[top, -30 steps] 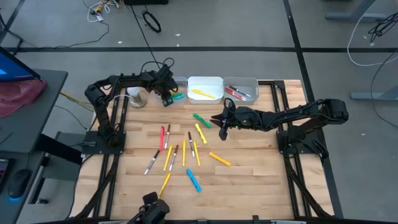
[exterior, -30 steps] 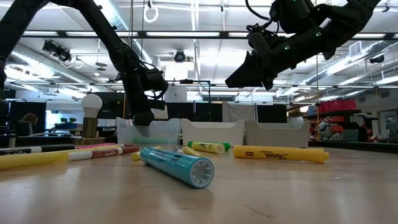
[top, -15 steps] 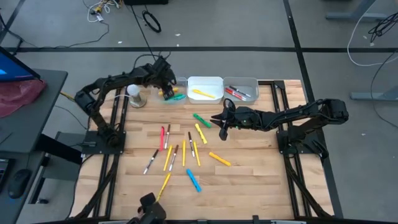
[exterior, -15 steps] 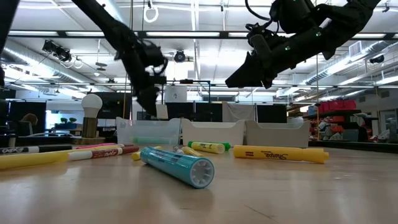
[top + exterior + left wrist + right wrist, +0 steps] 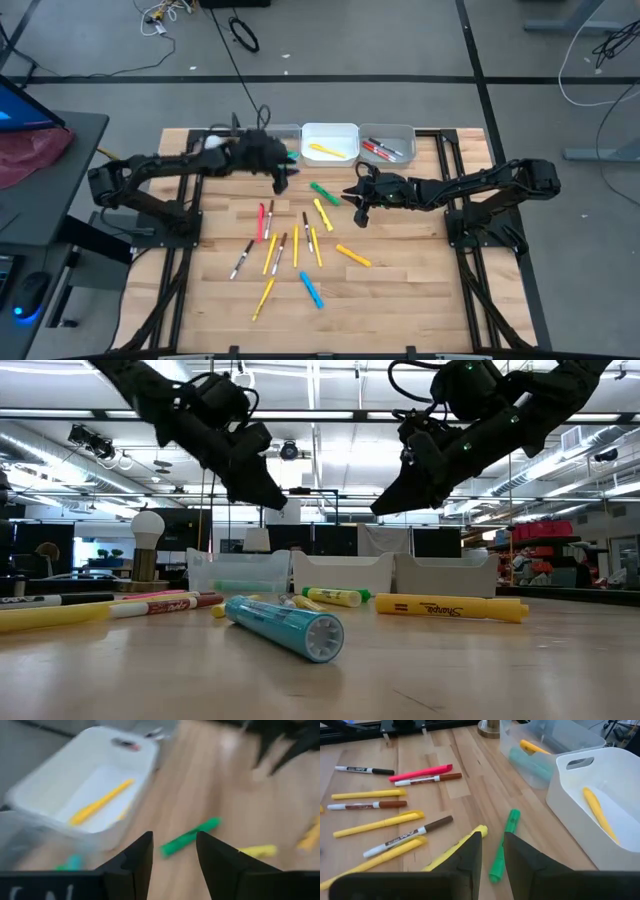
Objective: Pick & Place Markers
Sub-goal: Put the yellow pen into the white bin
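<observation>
Lying scattered across the middle of the wooden table (image 5: 400, 300) are the markers (image 5: 290, 245), yellow, orange, pink, dark-capped and blue, none of them held; a green marker (image 5: 324, 192) lies near the back, close to a short yellow marker (image 5: 323, 213), and a yellow marker (image 5: 285, 626) lies nearest the front edge; one long yellow marker (image 5: 325, 151) rests inside the middle white bin (image 5: 330, 129), a teal one inside the clear left bin (image 5: 545, 750), and several red and dark ones inside the right bin (image 5: 388, 131); the left gripper (image 5: 279, 176) hangs in the air just in front of the left bin, its fingers (image 5: 131, 870) parted and empty, with the green marker seen on the table between and beyond them; the right gripper (image 5: 360, 205) hovers above the table just beside the green and short yellow markers, its fingers (image 5: 464, 860) slightly apart and holding nothing.
</observation>
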